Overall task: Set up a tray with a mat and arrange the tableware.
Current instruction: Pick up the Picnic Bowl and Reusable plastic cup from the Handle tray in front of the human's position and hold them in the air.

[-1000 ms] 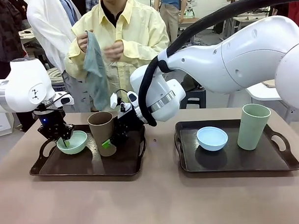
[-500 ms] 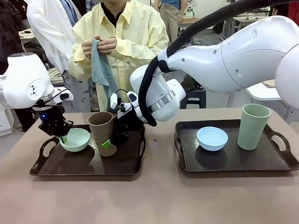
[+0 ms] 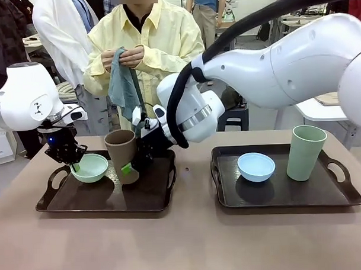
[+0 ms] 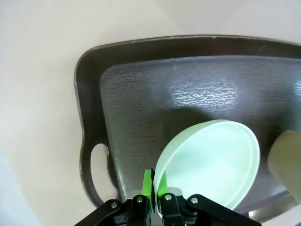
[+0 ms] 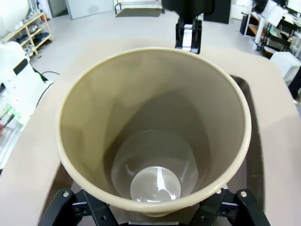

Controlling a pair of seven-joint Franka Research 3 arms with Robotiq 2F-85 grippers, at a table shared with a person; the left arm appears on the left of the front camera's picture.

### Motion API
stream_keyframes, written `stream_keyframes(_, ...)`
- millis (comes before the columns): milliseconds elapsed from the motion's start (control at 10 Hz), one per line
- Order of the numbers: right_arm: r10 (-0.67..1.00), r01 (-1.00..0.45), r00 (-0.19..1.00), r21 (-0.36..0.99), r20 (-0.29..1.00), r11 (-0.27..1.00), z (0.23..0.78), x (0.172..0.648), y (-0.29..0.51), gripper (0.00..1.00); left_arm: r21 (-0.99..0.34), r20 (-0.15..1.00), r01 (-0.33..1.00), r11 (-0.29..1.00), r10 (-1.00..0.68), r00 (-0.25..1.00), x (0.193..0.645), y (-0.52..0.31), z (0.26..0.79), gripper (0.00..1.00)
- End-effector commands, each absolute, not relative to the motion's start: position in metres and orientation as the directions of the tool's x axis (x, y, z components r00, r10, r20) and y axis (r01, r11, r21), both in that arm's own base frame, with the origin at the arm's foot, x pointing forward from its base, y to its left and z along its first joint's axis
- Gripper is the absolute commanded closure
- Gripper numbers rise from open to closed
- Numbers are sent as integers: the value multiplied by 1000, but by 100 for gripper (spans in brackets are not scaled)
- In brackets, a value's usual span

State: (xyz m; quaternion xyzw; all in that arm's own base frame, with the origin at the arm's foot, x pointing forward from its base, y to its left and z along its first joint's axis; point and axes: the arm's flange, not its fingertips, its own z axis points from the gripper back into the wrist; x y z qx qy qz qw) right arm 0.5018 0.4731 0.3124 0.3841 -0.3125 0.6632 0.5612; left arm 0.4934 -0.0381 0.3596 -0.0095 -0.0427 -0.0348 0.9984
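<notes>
The brown cup [image 5: 155, 136] hides the fingertips of the right gripper [image 3: 132, 167] — whether they press it is unclear; in the left wrist view the cup is blurred, cut by the edge.

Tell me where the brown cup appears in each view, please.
Front: brown cup left of centre, above the left tray.
Left wrist: a blurred shape at the right edge, beside the mint bowl.
Right wrist: in the middle, seen from above.
Shared landmark: that dark tray.
</notes>
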Motion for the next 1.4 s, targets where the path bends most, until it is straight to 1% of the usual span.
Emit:
stream_keyframes(0,489,-988,-79,-5,869,-151,358,478,458,100,-27,168,94,995,-89,982,462,-40,393,100)
stream_keyframes(200,499,-989,-126,-69,858,-131,407,454,448,100,-90,254,113,990,-87,963,428,-40,443,100)
stream_keyframes(400,497,-984,-171,-124,851,-126,448,437,442,100,-76,333,101,992,-70,940,413,-37,491,100)
stream_keyframes(500,498,-981,-188,-142,847,-128,464,427,443,100,-76,345,73,994,-42,938,399,-33,509,100)
stream_keyframes(600,508,-982,-188,-147,841,-120,469,428,440,100,-74,336,72,995,-43,941,401,-33,513,100)
stream_keyframes(800,500,-987,-154,-105,852,-124,466,434,439,100,-84,279,52,995,-27,960,399,-31,519,100)
stream_keyframes(900,518,-989,-135,-83,845,-122,456,445,436,100,-73,345,81,994,-51,937,397,-34,524,100)
stream_keyframes(1000,503,-980,-196,-144,842,-140,477,433,443,100,-73,345,81,994,-51,937,397,-34,524,100)
stream_keyframes(1300,503,-980,-196,-144,842,-140,477,433,443,100,-73,345,81,994,-51,937,397,-34,524,100)
